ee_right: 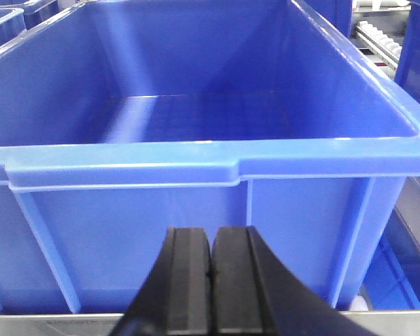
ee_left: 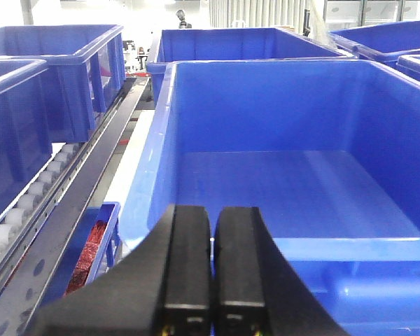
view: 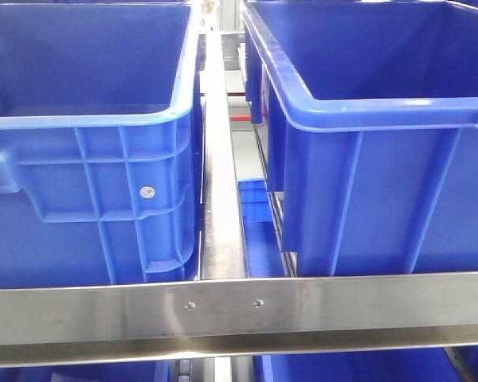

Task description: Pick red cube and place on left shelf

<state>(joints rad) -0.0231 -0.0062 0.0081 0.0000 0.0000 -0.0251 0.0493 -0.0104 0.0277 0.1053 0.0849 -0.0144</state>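
The red cube is out of view in every frame. The left shelf (view: 88,306) is the brushed steel tier left of the narrow divider strip (view: 219,199), behind a flat front rail with two small screws. A large blue bin (view: 88,159) stands on it. In the left wrist view, my left gripper (ee_left: 212,217) is shut with nothing between its black fingers, just above the near rim of an empty blue bin (ee_left: 280,175). My right gripper (ee_right: 211,238) is also shut and empty, low in front of the outer wall of another empty blue bin (ee_right: 196,203).
A second blue bin (view: 382,143) fills the right side of the tier. A roller track (ee_left: 28,210) runs along the left. Beside it, a small blue tray (ee_left: 98,241) holds reddish-brown material. More blue bins (ee_left: 63,70) stand behind.
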